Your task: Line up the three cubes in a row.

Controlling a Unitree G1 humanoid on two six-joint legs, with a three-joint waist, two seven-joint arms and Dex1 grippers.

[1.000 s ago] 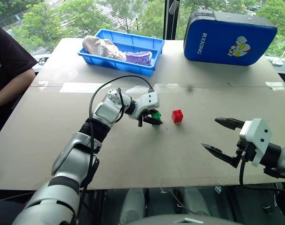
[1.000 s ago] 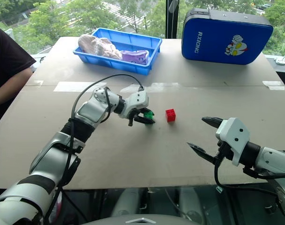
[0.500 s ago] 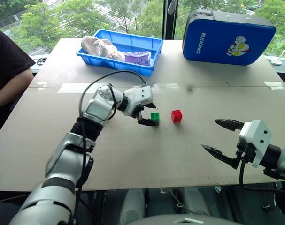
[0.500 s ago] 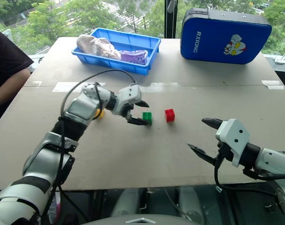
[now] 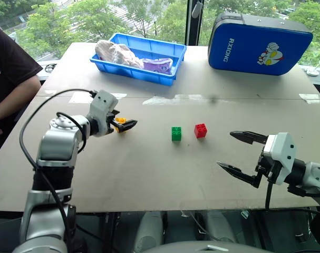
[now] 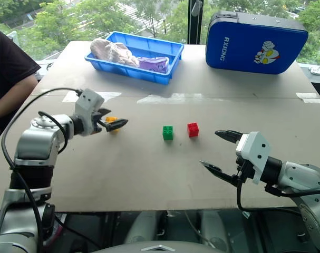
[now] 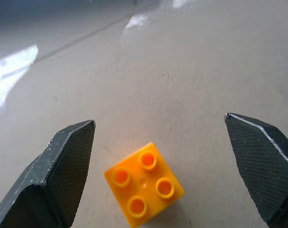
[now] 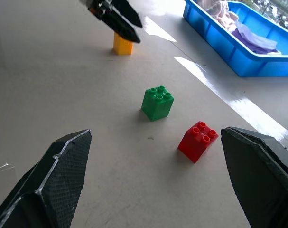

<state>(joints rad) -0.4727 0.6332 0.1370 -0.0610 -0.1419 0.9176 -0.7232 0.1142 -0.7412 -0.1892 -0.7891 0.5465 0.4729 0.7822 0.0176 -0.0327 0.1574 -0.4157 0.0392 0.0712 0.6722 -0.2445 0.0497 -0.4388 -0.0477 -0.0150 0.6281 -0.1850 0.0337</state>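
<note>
The left pincer is hovering over the table with its two black fingers spread wide and nothing between them in a grip. The yellow cube is sitting studs-up on the table right under the gap between the fingertips, not touched by either one as far as the left wrist view shows. From the head views the brick is peeking out just behind the fingers.

Moving outward from that pincer, toward the robot's right, the green cube is standing well apart from the yellow one, and the red cube is sitting just beside the green, a small gap between them, on the side away from the left pincer.

Farther right again, the right pincer is waiting well above the right side of the table, fingers spread wide, holding nothing; the red and green bricks are lying ahead of it, between its fingertips in its own wrist view.

As for progress, green and red are already looking like two neighbours of a row. The yellow one is the one left out: it is lying far off to the side. I judge the remaining work to be closing on the yellow brick and setting it beside the green.
</note>
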